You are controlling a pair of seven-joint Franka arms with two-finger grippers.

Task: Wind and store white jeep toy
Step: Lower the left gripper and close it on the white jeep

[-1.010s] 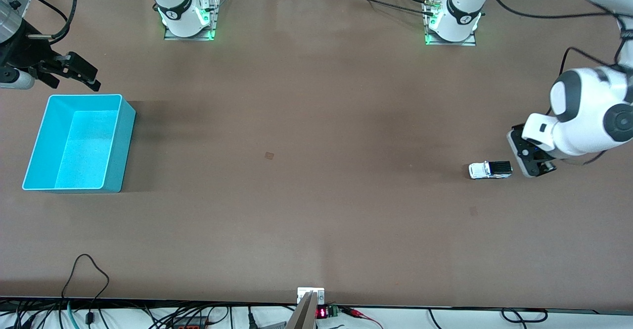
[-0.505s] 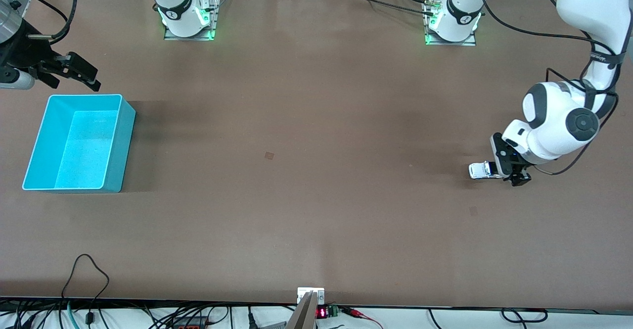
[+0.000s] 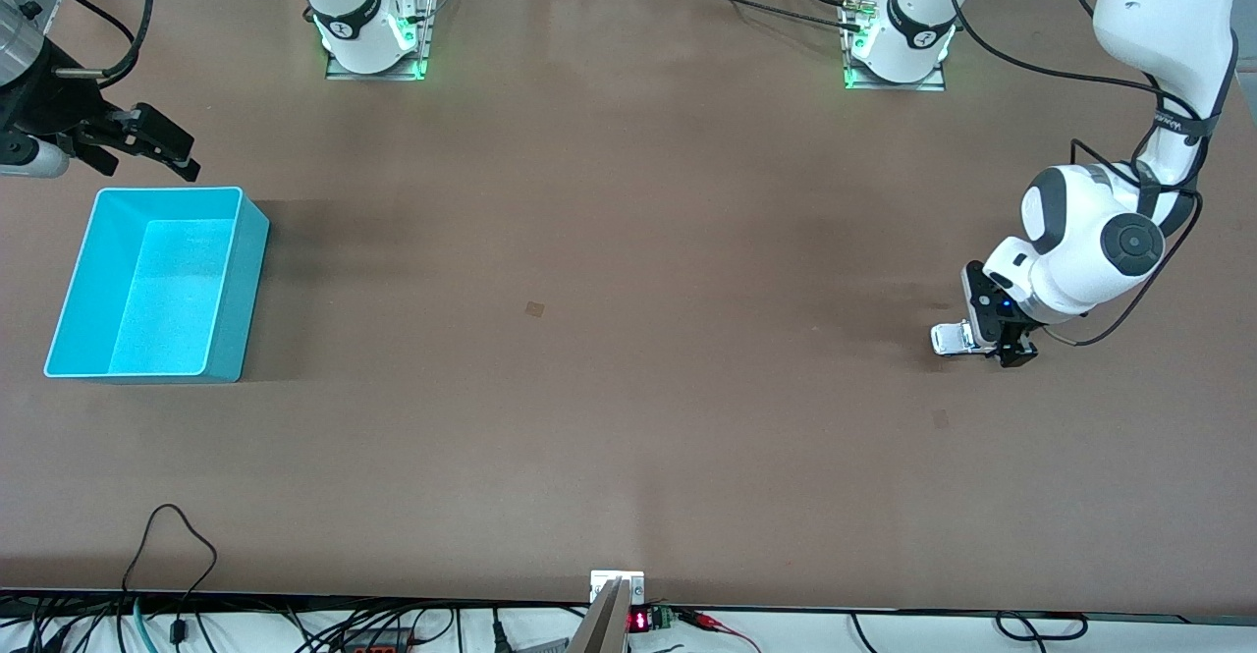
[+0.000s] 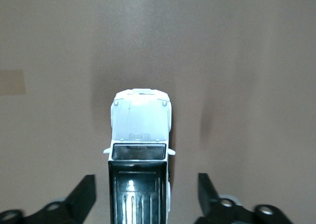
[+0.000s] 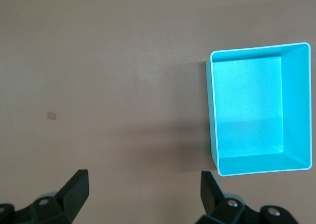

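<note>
Straddling the jeep (image 4: pixel 139 155) with our left gripper (image 4: pixel 140 194) apart, well away from the empty bin (image 3: pixel 69 309), winding and storing remain

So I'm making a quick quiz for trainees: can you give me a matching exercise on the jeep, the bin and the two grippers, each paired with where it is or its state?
Things:
1. white jeep toy
2. cyan bin
3. left gripper
4. right gripper

Descriptions:
A. empty, at the right arm's end of the table
B. fingers on either side of the toy, gaps visible
C. waits open, up near the bin
D. on the table between two fingers

Pairs: 1-D, 2-A, 3-B, 4-C
</note>
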